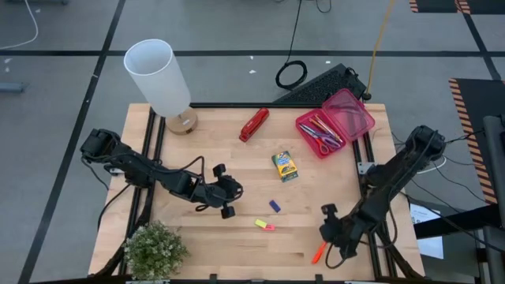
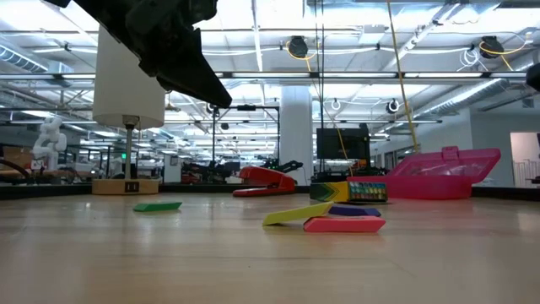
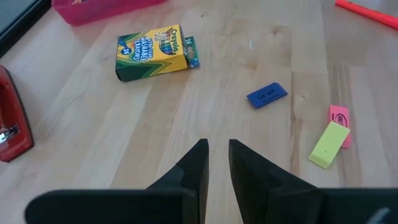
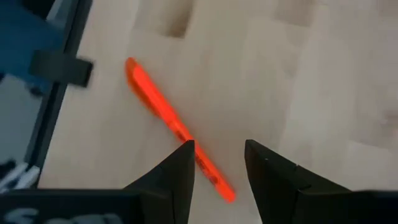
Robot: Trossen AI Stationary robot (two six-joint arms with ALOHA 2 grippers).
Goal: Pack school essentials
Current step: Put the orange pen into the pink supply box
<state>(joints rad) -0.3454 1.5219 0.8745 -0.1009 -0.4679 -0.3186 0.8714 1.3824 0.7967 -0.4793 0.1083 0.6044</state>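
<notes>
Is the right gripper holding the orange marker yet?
No. In the right wrist view the orange marker lies flat on the table, with the right gripper open above it, fingers apart and not touching it.

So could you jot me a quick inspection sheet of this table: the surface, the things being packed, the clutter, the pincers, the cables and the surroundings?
Surface: pale wooden table, dark frame rails.
Job's things: crayon box; blue eraser; yellow eraser leaning on pink eraser; orange marker near the front edge; pens and scissors inside the open pink box.
Clutter: red stapler, white lamp, potted plant.
Pincers: left pincer nearly closed, holding nothing, left of the erasers; right pincer open over the marker.
Cables: black coil and yellow cable on the floor behind.
Surroundings: large hall, ceiling lights; no people seen.
</notes>
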